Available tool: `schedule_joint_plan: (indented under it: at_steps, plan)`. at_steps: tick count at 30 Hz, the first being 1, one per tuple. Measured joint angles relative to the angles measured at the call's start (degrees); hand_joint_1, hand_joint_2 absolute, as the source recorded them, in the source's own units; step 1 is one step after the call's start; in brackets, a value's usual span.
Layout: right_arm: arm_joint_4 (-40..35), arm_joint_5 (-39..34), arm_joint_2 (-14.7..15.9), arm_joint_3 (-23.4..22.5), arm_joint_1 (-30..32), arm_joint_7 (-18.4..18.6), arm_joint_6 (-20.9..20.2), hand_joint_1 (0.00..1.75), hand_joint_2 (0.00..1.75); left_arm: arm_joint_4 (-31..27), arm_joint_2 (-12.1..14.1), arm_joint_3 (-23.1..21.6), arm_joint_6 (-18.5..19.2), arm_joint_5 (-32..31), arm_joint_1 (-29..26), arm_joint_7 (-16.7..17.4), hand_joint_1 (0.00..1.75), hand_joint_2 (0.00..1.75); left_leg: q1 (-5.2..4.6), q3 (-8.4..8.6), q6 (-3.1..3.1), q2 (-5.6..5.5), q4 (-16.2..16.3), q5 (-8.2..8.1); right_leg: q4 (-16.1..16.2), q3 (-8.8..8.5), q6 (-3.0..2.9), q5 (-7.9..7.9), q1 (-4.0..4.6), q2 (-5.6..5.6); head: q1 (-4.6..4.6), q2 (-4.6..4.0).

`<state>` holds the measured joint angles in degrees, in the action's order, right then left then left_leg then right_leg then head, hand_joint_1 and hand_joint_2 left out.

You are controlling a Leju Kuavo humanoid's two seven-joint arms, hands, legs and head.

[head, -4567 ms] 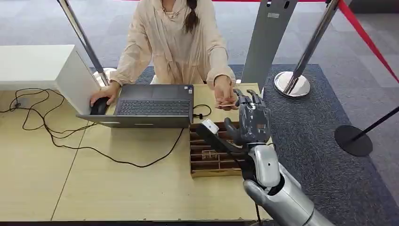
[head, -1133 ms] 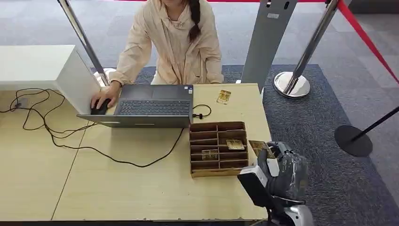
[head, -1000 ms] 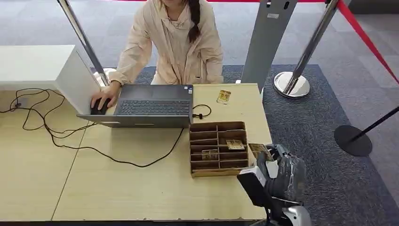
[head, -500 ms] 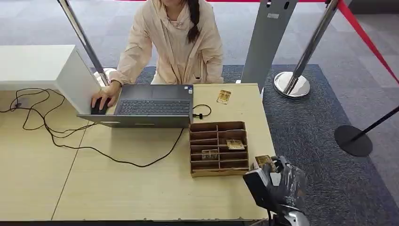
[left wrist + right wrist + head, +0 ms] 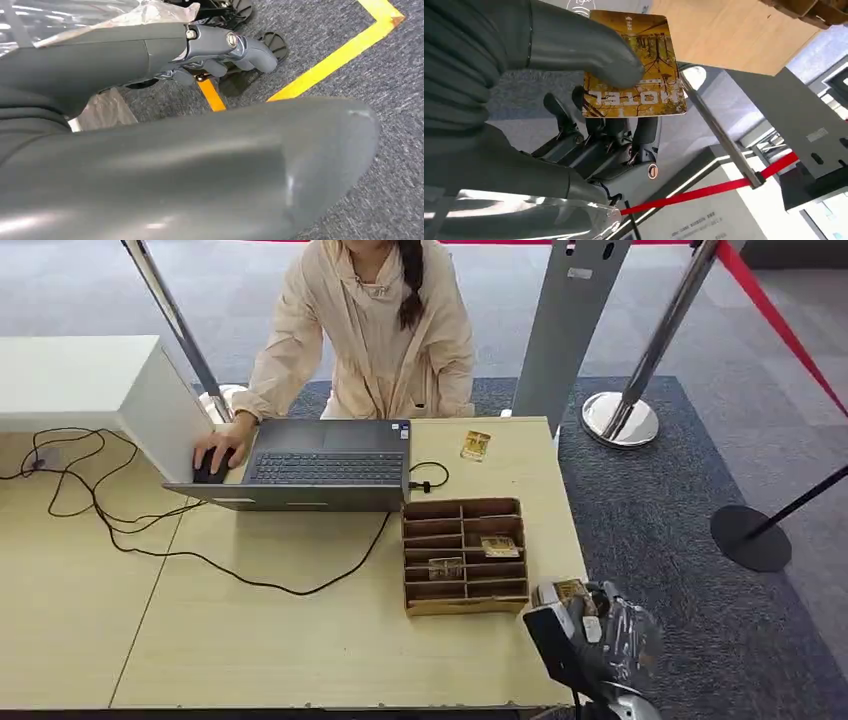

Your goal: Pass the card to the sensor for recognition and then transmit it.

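Observation:
My right hand (image 5: 600, 638) hangs off the table's near right corner, just right of the cardboard tray (image 5: 415, 552). It pinches a yellow hotel card (image 5: 570, 590) between thumb and fingers; in the right wrist view the card (image 5: 636, 67) stands flat with the thumb (image 5: 574, 47) pressed on its face and the fingers (image 5: 619, 132) behind it. A white surface with a wave mark (image 5: 583, 4) shows just past the card's edge. My left hand (image 5: 220, 45) hangs over grey carpet, holding nothing, fingers loosely apart.
The tray holds two more cards (image 5: 498, 547). Another card (image 5: 476, 445) lies at the table's far right. A person (image 5: 365, 330) sits behind a laptop (image 5: 320, 468), one hand on a mouse (image 5: 210, 465). Cables (image 5: 110, 520) trail left. A grey post (image 5: 565, 320) and stanchions (image 5: 622, 418) stand beyond.
My right hand has drawn back toward me with the card, from the tray's far right corner to past its near corner. The person has taken the arm back from the far right.

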<state>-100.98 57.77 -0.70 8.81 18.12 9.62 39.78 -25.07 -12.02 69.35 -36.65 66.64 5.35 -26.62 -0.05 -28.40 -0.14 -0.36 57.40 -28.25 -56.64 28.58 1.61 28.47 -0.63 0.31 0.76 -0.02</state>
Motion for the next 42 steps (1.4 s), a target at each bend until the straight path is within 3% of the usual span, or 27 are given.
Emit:
schedule_joint_plan:
  at_steps: [11, 27, 42]
  plan:
    - [3.71, 0.15, -2.58, -0.66, 0.21, -0.83, 0.00, 1.50, 1.75, -0.44, -0.24, 1.31, 0.00, 0.00, -0.01, 0.02, 0.00, 0.00, -0.01, -0.03, 0.00, 0.00, 0.00, 0.00, 0.00, -0.01, 0.00, 0.00, -0.01, 0.00, 0.00, 0.00]
    - [6.38, 1.22, -3.08, -0.68, -0.43, 1.35, 0.00, 1.54, 1.75, -0.87, -0.42, 1.81, 0.00, 0.00, -0.05, 0.02, 0.00, 0.00, -0.01, -0.03, 0.00, -0.01, 0.00, 0.00, 0.00, -0.02, 0.00, 0.00, -0.01, 0.00, 0.02, 0.00]
    - [3.74, 2.97, 3.43, 1.33, -2.21, 10.86, 0.02, 1.54, 1.75, -1.09, -0.57, 2.16, 0.00, 0.00, -0.03, -0.63, 0.00, 0.00, -0.02, -0.03, 0.00, -0.01, 0.00, 0.00, 0.00, -0.02, 0.00, 0.00, -0.02, 0.00, 0.00, 0.00]
